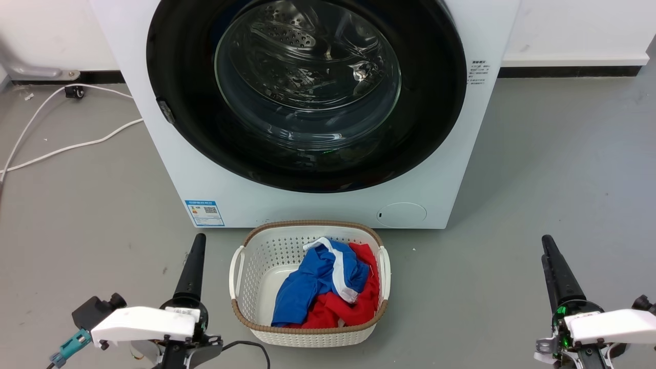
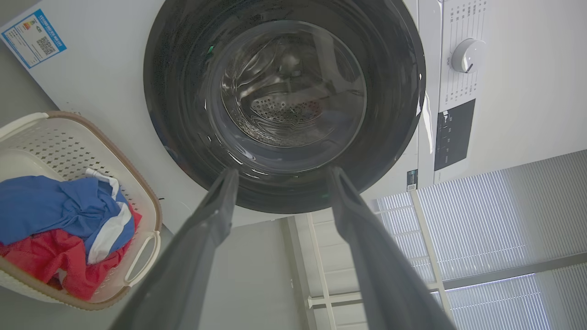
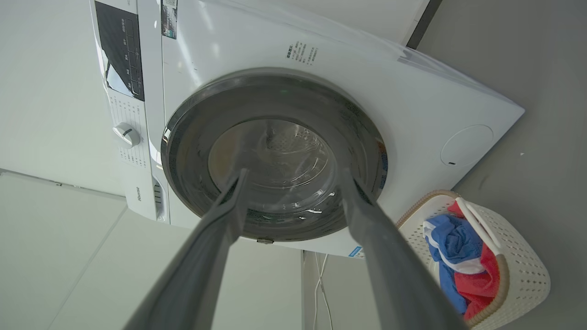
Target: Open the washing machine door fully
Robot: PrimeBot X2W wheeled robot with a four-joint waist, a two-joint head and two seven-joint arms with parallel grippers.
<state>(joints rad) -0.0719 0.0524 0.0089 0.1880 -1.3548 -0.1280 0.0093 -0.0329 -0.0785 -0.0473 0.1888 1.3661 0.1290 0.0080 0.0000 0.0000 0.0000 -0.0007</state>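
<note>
The washing machine door (image 1: 307, 77) is a glossy black ring around a bulging glass window, lying flush against the white machine front, shut. It also shows in the left wrist view (image 2: 284, 101) and the right wrist view (image 3: 275, 156). My left gripper (image 1: 198, 246) is low at the lower left, well short of the machine, fingers pointing at it. In its own view the left gripper (image 2: 284, 176) stands open with nothing between the fingers. My right gripper (image 1: 548, 248) is low at the lower right, and its own view shows the right gripper (image 3: 293, 176) open and empty too.
A white laundry basket (image 1: 312, 224) with a brown rim holds blue and red clothes on the grey floor just in front of the machine, between my arms. A white cable (image 1: 66, 148) lies on the floor at the left. The control knob (image 2: 467, 55) is on the machine's panel.
</note>
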